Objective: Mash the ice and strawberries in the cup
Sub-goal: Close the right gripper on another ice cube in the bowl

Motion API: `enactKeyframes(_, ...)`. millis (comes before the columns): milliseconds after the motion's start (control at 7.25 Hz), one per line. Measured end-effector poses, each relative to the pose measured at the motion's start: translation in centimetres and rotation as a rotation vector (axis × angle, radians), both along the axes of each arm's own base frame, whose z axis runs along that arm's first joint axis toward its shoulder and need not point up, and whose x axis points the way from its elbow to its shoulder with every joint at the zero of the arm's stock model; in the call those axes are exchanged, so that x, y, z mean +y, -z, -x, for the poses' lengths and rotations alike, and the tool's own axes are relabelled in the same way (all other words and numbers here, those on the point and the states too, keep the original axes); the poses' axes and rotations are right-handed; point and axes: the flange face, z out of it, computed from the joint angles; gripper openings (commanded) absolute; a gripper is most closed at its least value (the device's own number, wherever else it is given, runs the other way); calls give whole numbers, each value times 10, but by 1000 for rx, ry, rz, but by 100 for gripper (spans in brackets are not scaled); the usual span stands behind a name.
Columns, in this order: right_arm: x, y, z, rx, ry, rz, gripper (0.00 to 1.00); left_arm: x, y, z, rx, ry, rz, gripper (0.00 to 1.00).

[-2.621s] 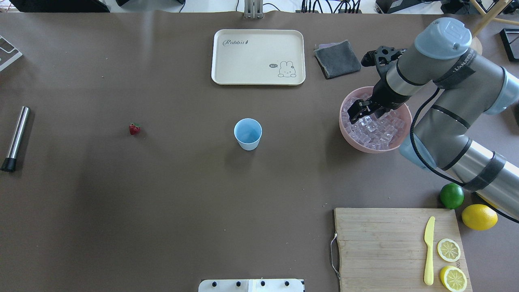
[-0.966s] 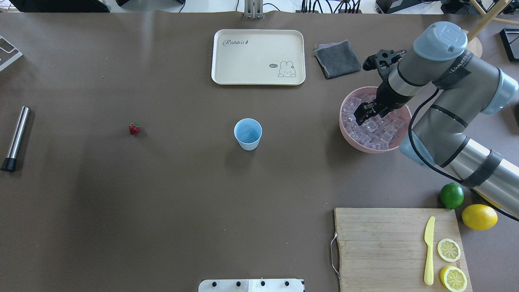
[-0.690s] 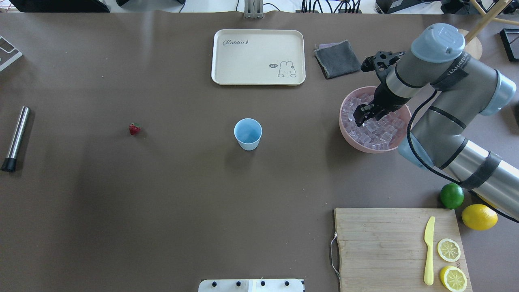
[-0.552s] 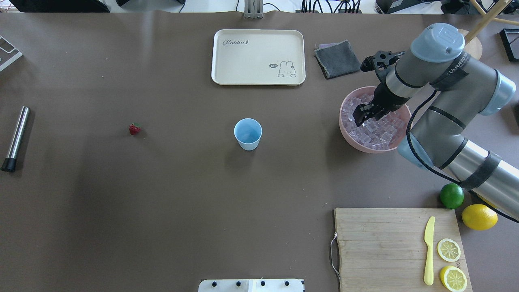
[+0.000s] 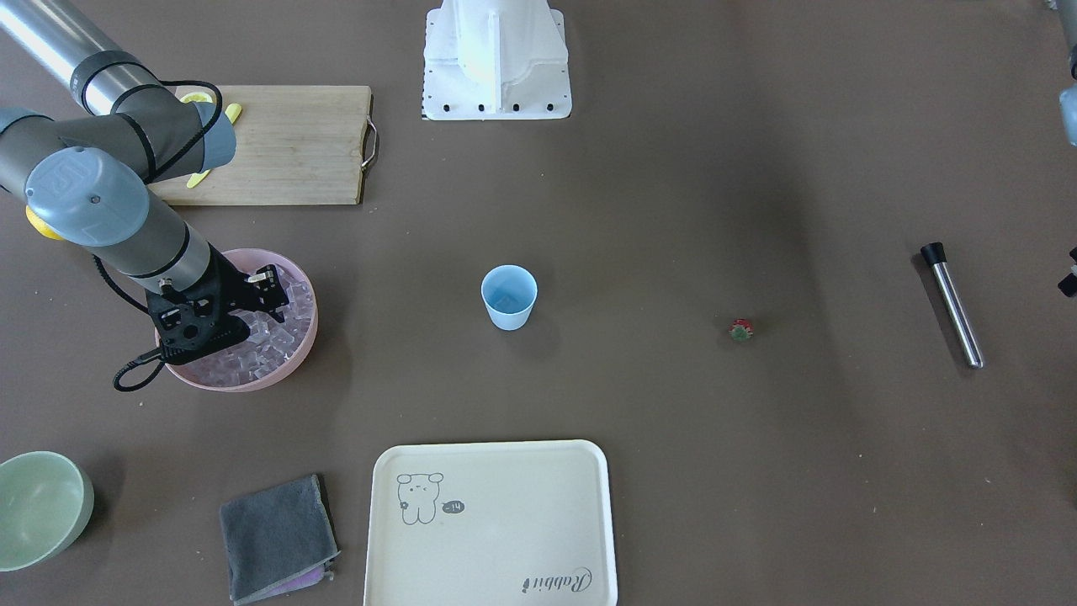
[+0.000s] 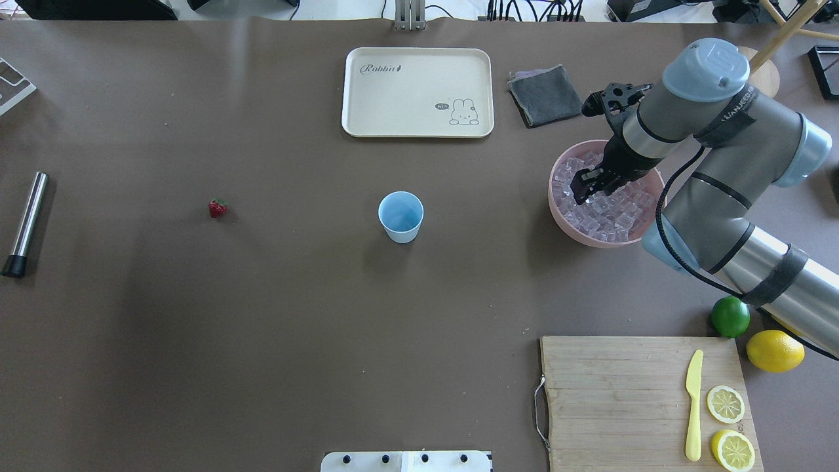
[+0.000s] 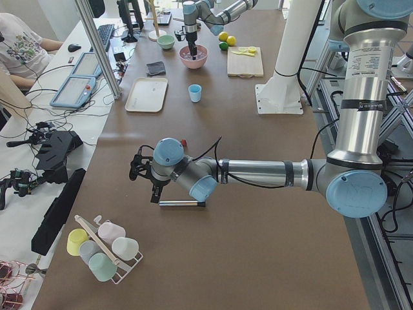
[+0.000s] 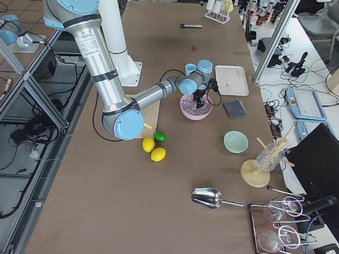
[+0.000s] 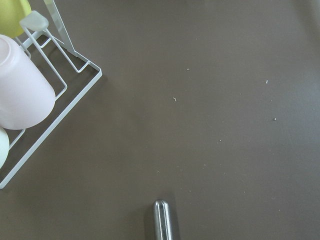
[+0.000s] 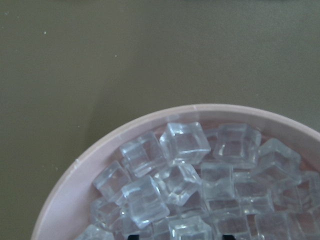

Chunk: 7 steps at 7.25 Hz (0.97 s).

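Note:
The light-blue cup (image 6: 400,216) stands upright mid-table, and nothing shows inside it. The strawberry (image 6: 217,208) lies alone on the table, far to the cup's left. A heap of clear ice (image 6: 609,213) fills the pink bowl (image 6: 577,233). My right gripper (image 6: 585,190) reaches down into that heap. In the right wrist view its tips stand on either side of one cube of ice (image 10: 190,227), not yet shut on it. My left gripper (image 7: 155,194) hovers over the steel muddler (image 6: 25,223) at the table's left end. It is open.
A cream tray (image 6: 417,92) and a grey cloth (image 6: 545,95) lie at the far side. The cutting board (image 6: 642,400) holds a yellow knife and lemon slices, with a lime (image 6: 730,316) and a lemon (image 6: 775,351) beside it. A cup rack (image 9: 30,100) stands near the muddler.
The right gripper's fingers, spread wide over the ice at first, have partly closed in the heap, and the arm has shifted slightly. Cup and strawberry have not moved.

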Motion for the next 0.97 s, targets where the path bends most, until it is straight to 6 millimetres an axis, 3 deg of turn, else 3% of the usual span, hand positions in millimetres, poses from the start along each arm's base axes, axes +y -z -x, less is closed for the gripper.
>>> enactKeyframes(414, -1, -3, 1, -3, -1, -1, 60, 0, -2, 0, -1, -1, 2, 97)
enactKeyframes(828, -1, -3, 2, -4, -15, 14, 42, 2, -3, 0, 0, 0, 4, 97)
enactKeyframes(966, 0, -2, 2, -4, -21, 21, 41, 2, -3, 0, 0, 0, 5, 97)
